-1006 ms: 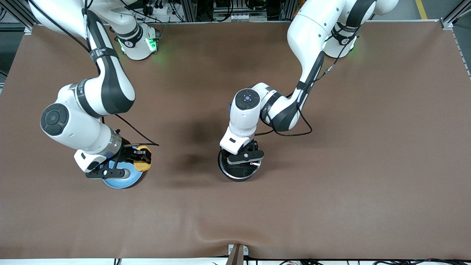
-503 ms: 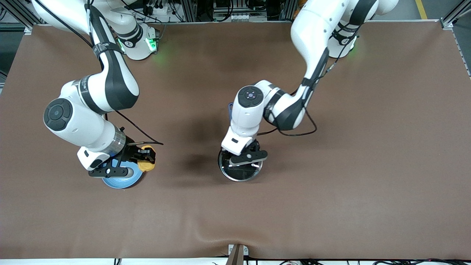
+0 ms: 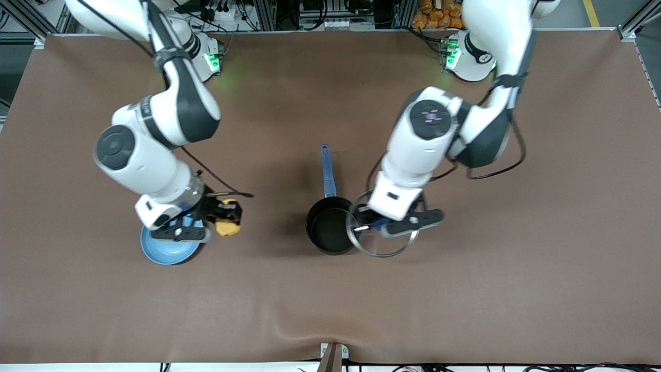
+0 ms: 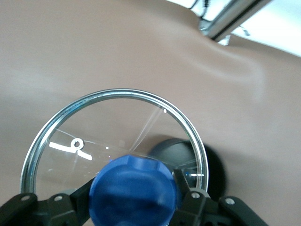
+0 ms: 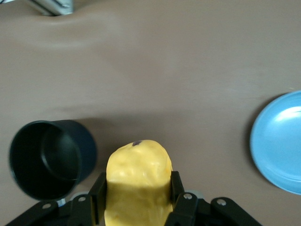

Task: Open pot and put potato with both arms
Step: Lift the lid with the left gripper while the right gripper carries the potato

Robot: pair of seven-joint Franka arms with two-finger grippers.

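The black pot (image 3: 330, 231) stands open mid-table, its blue handle (image 3: 327, 169) pointing toward the robots' bases. It also shows in the right wrist view (image 5: 49, 157) and, through the glass, in the left wrist view (image 4: 188, 155). My left gripper (image 3: 379, 223) is shut on the blue knob (image 4: 134, 190) of the glass lid (image 3: 384, 243), holding it in the air beside the pot, toward the left arm's end. My right gripper (image 3: 227, 217) is shut on the yellow potato (image 3: 225, 226), also seen in the right wrist view (image 5: 138, 181), lifted beside the blue plate (image 3: 168, 251).
The light-blue plate lies on the brown cloth at the right arm's end, also in the right wrist view (image 5: 280, 143). Orange items (image 3: 431, 13) are heaped past the table's edge by the left arm's base. A metal bracket (image 3: 333, 354) sits at the near edge.
My left gripper has lifted the lid off the pot and carried it toward the left arm's end, uncovering the pot. My right gripper has moved with the potato off the plate toward the pot.
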